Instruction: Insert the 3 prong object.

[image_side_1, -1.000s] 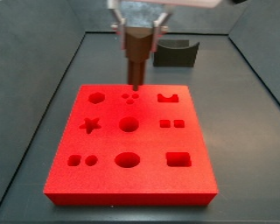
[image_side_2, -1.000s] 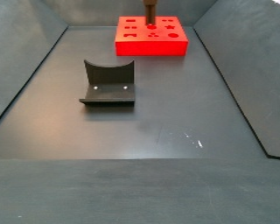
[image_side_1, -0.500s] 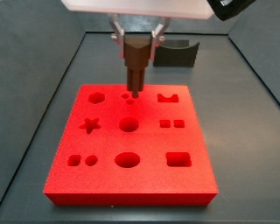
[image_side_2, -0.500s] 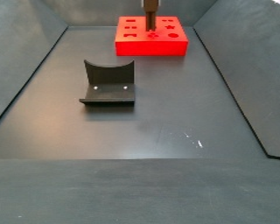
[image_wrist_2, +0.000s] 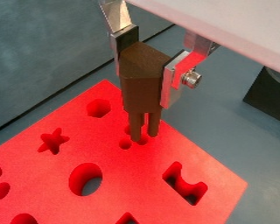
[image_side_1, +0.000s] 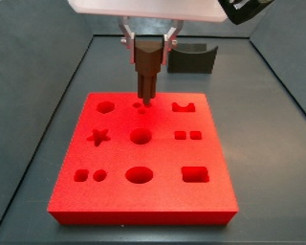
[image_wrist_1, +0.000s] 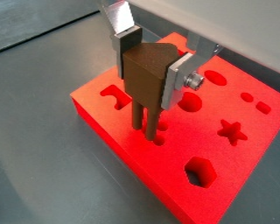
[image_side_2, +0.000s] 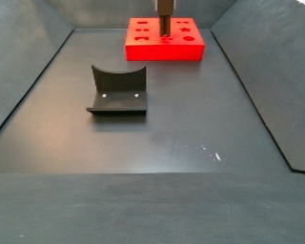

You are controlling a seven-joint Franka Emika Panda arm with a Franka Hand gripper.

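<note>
3 thin pegs hang from the 3 prong object (image_wrist_1: 149,79), and I hold its dark-brown body clamped between the silver fingers (image_wrist_1: 181,74) of my pincer (image_wrist_2: 145,74), pegs pointing down at the red block (image_side_1: 142,163).

In both wrist views the peg tips are still above, and a little to one side of, the cluster of 3 small round holes (image_wrist_2: 129,142) in the block's top face, in the row nearest the dark curved fixture (image_side_1: 191,59). How high they hang I cannot tell.

The main risk, as I judge it, is misalignment: if the piece is twisted slightly about its long axis, 1 peg may catch the rim of its hole while the others enter, and pressing on could bend a peg or shove the block across the floor. A tilted piece would jam the same way. Letting go early could leave it leaning.

In a side view the piece (image_side_2: 163,15) stands upright over the block, well apart from the fixture.
</note>
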